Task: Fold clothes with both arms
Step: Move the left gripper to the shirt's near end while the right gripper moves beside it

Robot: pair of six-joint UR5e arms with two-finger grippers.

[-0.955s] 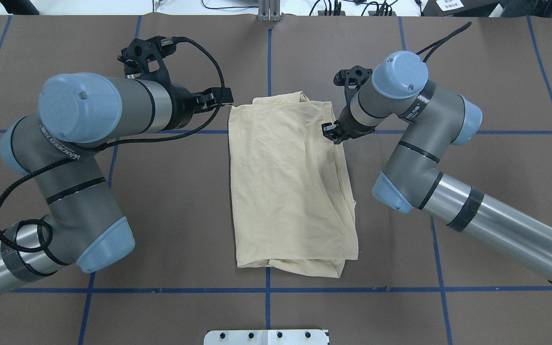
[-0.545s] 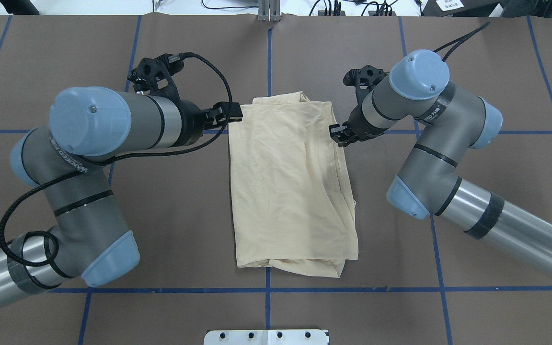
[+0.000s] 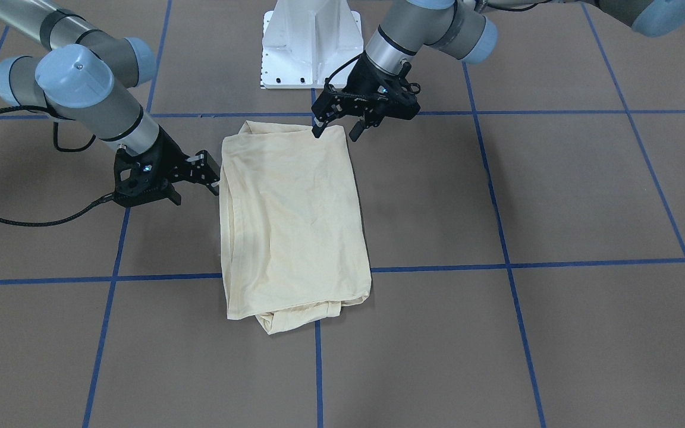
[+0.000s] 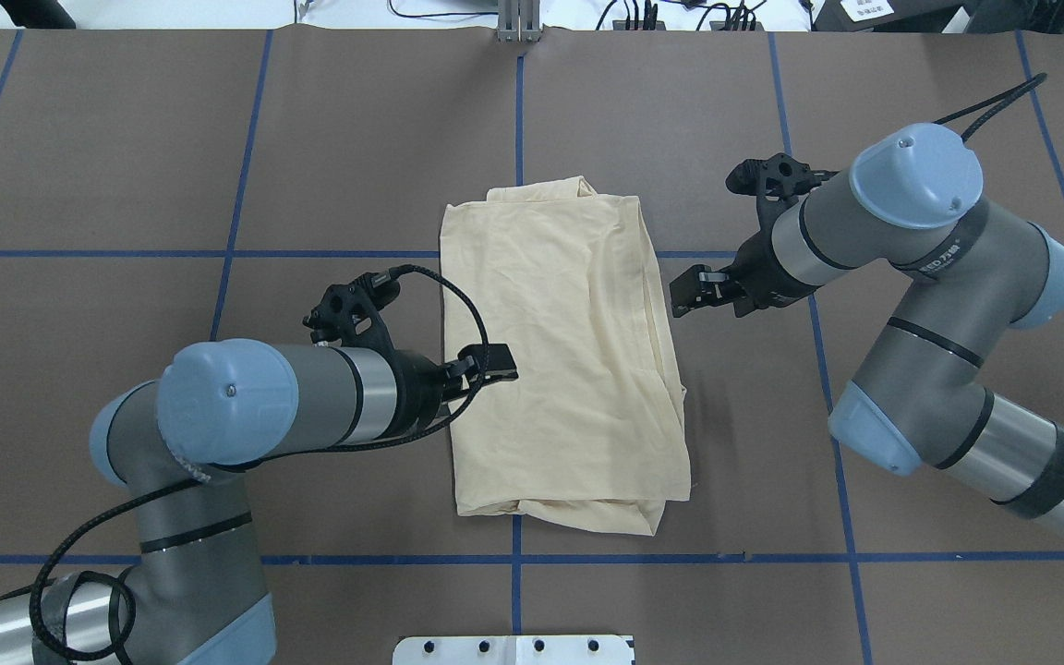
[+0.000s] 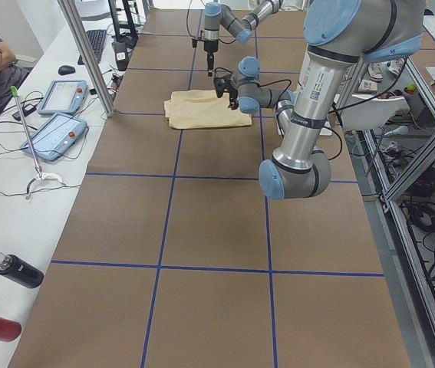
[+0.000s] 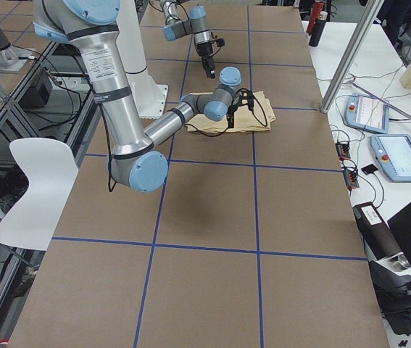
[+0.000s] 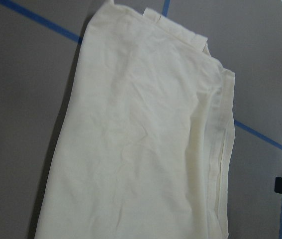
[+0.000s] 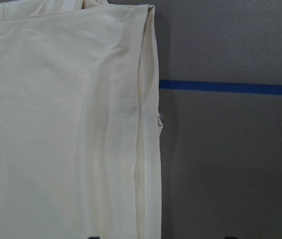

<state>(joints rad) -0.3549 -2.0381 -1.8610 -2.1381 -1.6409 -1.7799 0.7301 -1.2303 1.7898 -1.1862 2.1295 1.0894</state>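
Cream T-shirt [image 4: 560,351]; arm [image 4: 901,231] lettering [image 4: 943,260] perhaps "…EED"

One camera hangs above the robot-side edge of the desk [image 4: 126,139] and looks forward and down. Another faces it from the far edge, looking steeply down. Both show the T-shirt [image 4: 550,351] at mid-desk. Two side cameras look along the desk from its end edges, high and far off, so the T-shirt is small in each. Both wrist cameras sit close over the T-shirt, showing mostly cloth and bare desk.
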